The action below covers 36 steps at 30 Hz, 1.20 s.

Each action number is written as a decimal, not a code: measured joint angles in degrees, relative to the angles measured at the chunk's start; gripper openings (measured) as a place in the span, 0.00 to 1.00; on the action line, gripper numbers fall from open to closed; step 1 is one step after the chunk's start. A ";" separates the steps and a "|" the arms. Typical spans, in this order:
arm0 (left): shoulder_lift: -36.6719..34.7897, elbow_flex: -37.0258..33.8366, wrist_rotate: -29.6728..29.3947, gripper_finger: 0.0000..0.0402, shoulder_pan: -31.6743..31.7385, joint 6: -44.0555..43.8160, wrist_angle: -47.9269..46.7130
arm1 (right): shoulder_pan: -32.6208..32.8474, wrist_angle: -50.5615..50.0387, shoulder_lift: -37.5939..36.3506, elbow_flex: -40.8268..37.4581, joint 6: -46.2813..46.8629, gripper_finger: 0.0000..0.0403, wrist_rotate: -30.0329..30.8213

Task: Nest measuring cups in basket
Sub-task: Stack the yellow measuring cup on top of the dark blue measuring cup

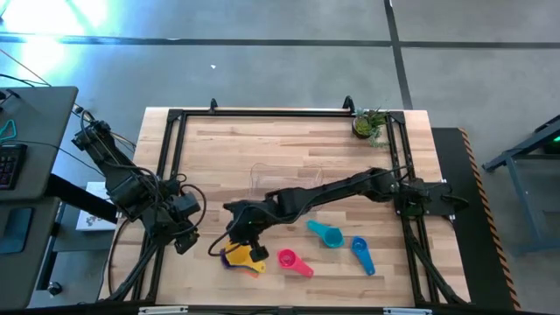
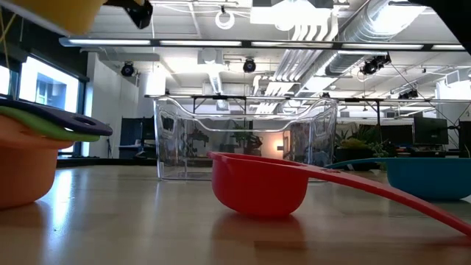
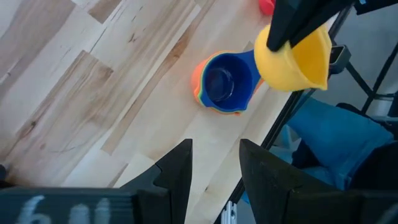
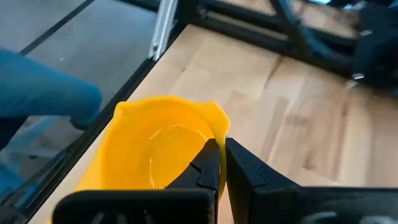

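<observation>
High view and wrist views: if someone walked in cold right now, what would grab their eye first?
First, the yellow cup pinched by its rim in the right hand, lifted above the stack of cups near the table's front left edge. Next, the magenta cup, teal cup and blue cup lying loose along the front, while the clear basket stands at mid-table with no cup in it. The left hand waits nearby.
</observation>
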 joint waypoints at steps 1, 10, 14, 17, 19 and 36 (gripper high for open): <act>-0.02 0.00 -0.02 0.30 0.02 -0.46 -0.04 | 0.09 0.03 0.35 0.00 -0.14 0.01 -0.36; 0.00 0.00 -0.01 0.30 0.01 -0.94 -1.24 | 0.36 4.34 3.22 0.09 -0.46 0.01 -0.14; 0.00 0.00 0.00 0.30 0.00 -0.63 -1.33 | 0.18 5.82 4.14 0.02 -0.46 0.01 -0.09; 0.02 0.00 0.00 0.30 0.00 -0.62 -1.35 | -0.14 6.50 4.71 0.02 -0.96 0.01 -0.09; 0.00 0.00 -0.02 0.30 0.00 -0.62 -1.37 | -0.20 7.07 5.11 0.03 -1.53 0.01 -0.09; 0.00 0.00 -0.50 0.30 0.00 -0.53 -1.39 | -1.21 6.92 7.21 -0.01 -1.93 0.01 -1.61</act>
